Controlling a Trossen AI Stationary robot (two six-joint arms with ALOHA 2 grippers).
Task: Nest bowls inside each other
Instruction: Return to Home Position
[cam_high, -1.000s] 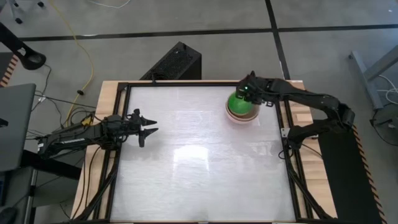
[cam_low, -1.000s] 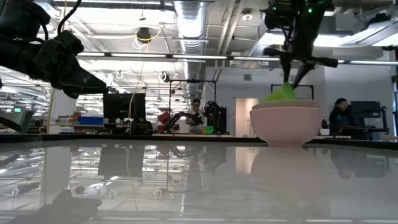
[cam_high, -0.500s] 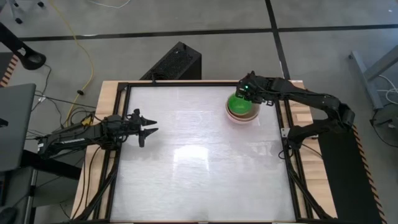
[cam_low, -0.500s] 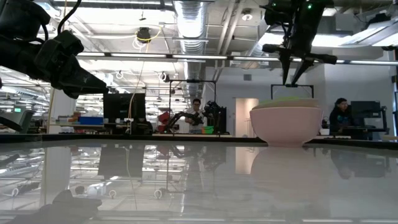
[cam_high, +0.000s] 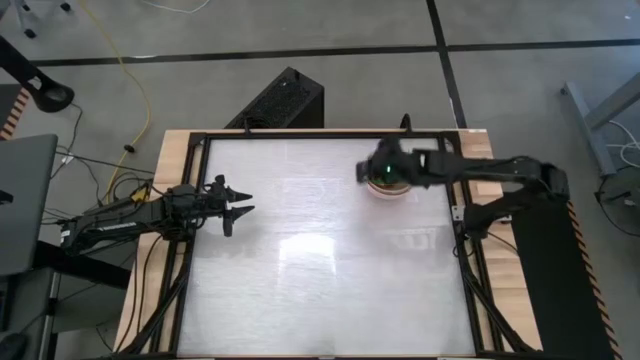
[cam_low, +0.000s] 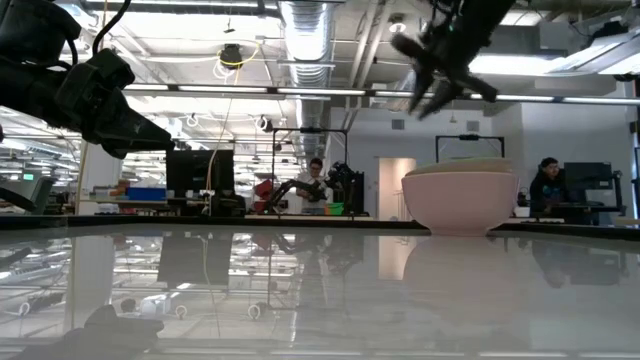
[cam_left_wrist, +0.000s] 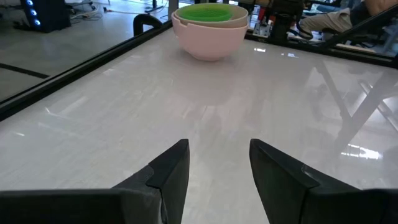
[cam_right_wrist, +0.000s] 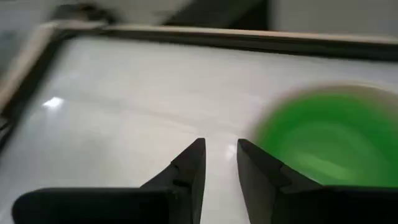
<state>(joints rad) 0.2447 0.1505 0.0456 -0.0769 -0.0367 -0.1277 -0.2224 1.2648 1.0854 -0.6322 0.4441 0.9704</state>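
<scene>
Green bowl is seen nested topmost inside pink outer bowl, table's far-right area. Right gripper is held above the stack, narrowly parted, empty. Left gripper is parked at the left edge, parted, empty.

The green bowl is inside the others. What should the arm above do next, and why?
Probably lift the right gripper away toward its own side. It is open and holds nothing, and the green bowl sits nested in the stacked bowls, so nothing looks left to do. The left gripper waits at the table's left.
</scene>
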